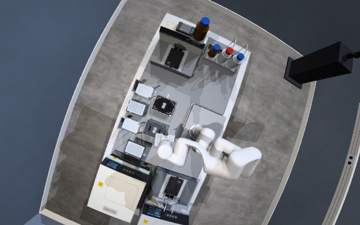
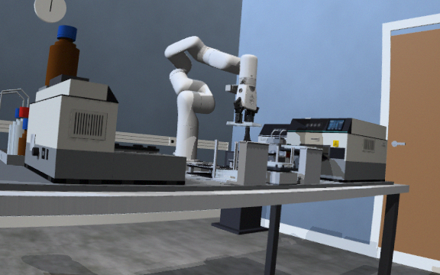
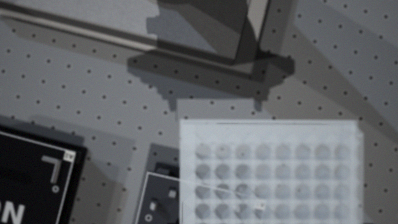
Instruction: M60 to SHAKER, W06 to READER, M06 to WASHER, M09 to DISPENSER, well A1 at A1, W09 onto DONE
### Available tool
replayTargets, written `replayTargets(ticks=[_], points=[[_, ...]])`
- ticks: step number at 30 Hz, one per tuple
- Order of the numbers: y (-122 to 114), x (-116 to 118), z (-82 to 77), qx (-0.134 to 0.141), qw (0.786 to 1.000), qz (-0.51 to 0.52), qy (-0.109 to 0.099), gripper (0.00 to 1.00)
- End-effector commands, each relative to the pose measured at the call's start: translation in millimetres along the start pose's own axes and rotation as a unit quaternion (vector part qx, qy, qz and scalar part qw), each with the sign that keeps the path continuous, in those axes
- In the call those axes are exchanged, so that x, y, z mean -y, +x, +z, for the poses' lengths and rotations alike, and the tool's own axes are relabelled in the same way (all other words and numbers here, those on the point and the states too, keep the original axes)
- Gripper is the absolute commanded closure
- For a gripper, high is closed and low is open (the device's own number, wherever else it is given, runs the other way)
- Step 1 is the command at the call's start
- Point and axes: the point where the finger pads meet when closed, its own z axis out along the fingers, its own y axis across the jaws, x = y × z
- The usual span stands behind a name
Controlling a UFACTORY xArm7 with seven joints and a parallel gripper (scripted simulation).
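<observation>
Grey concrete floor surrounds the long white desk (image 1: 234, 90) in the top view, where the white seven-joint arm (image 1: 230, 156) bends over the deck beside a dark square nest (image 1: 157, 128). A pale plate corner (image 1: 159, 138) shows just beside the arm's wrist, too small to read its label. Four white racks (image 1: 135, 107) line the desk's far edge, and capped bottles (image 1: 229, 53) stand in a wire holder at one end.

From the exterior view, blue and dark grey walls back the desk. The claw (image 2: 246, 119) points straight down and pinches a clear flat well plate (image 2: 243, 124), level and well above the deck, over a grey upright block (image 2: 252, 162). A beige instrument (image 2: 351, 149) sits near the brown door (image 2: 426, 145).

At the wrist, the translucent plate (image 3: 270, 170) fills the lower right, its round wells in rows, above the dotted grey deck (image 3: 90, 85); a black housing (image 3: 30, 175) lies lower left
</observation>
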Motion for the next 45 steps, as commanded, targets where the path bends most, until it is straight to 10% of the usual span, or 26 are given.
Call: replayTargets(ticks=[1,45], points=[[-2,14,-1.2,0.001,1.0,0.023,0.0,1.0],[-16,142,-1.2,0.002,0.978,0.21,0.0,1.0]])
